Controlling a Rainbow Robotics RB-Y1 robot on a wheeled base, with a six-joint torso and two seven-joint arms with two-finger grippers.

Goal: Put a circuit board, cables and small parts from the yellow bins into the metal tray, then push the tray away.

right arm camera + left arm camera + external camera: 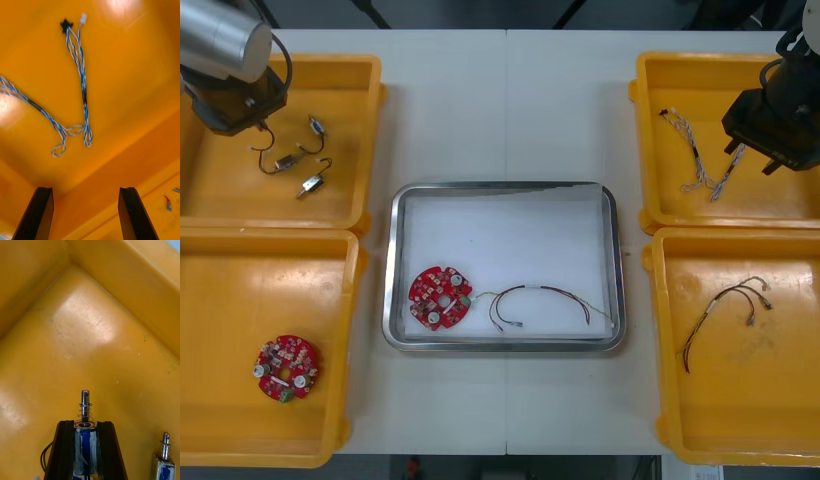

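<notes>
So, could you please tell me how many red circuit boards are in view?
2. One board lies in the metal tray, a second board in the near left yellow bin.

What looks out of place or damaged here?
Nothing stands out. The circuit board and a dark cable lie inside the metal tray; the left gripper grips a small metal part squarely; the right gripper hangs open near the blue and white cable.

Circuit board (440,297) and cable (545,289) lie in metal tray (505,186); left hand (85,423) grips a small metal part (86,405).
</notes>
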